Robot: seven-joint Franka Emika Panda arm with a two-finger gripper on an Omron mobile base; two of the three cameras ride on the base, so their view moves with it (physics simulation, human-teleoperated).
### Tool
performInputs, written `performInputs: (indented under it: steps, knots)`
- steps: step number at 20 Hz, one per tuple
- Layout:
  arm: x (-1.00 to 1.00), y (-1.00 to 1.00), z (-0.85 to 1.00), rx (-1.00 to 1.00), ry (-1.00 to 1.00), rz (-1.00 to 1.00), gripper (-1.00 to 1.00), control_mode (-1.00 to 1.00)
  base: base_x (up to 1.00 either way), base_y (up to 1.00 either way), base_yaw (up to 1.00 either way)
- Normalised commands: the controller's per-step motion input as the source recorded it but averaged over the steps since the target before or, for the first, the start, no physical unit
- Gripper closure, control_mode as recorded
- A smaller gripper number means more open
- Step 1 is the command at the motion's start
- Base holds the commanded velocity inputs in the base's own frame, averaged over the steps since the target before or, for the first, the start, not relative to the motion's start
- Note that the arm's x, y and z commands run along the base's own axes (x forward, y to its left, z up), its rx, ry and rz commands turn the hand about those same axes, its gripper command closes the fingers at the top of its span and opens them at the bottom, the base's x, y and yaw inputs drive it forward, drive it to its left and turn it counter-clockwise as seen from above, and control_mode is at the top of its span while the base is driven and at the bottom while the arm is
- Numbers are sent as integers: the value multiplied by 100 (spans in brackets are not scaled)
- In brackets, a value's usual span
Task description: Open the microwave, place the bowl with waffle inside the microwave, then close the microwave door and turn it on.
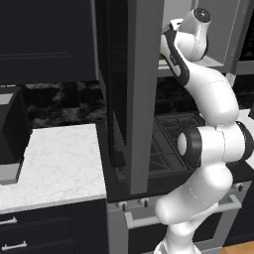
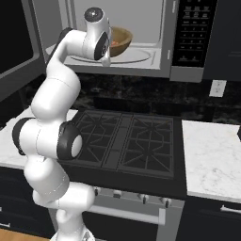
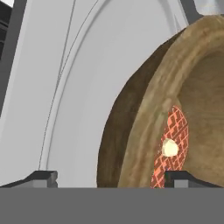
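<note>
The microwave stands open above the stove. Its door is swung wide and I see it edge-on in the left base view. The tan wooden bowl rests on the round turntable plate inside the light grey cavity. In the hand view the bowl is very close, with an orange-red waffle and a pale dab inside it. My gripper is open and reaches into the cavity. Its fingertips stand wide apart, one outside the bowl's wall and one inside, neither pressing on it.
Below the microwave lies a black gas cooktop with an oven handle under it. White marble counters flank it. A black boxy appliance sits on the left counter. The open door juts out over the stove's left side.
</note>
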Motion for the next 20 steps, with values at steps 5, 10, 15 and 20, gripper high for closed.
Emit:
performInputs:
  steps: [5, 10, 15, 20]
  knots:
    - [0, 0, 0, 0, 0, 0, -100, -100, 0, 0, 0]
    - [-2, 0, 1, 0, -2, 0, -100, -100, 0, 0, 0]
    - [-51, -9, 16, 0, -11, 0, -100, -100, 0, 0, 0]
    - [-92, -20, 22, 3, -17, 0, -100, -100, 0, 0, 0]
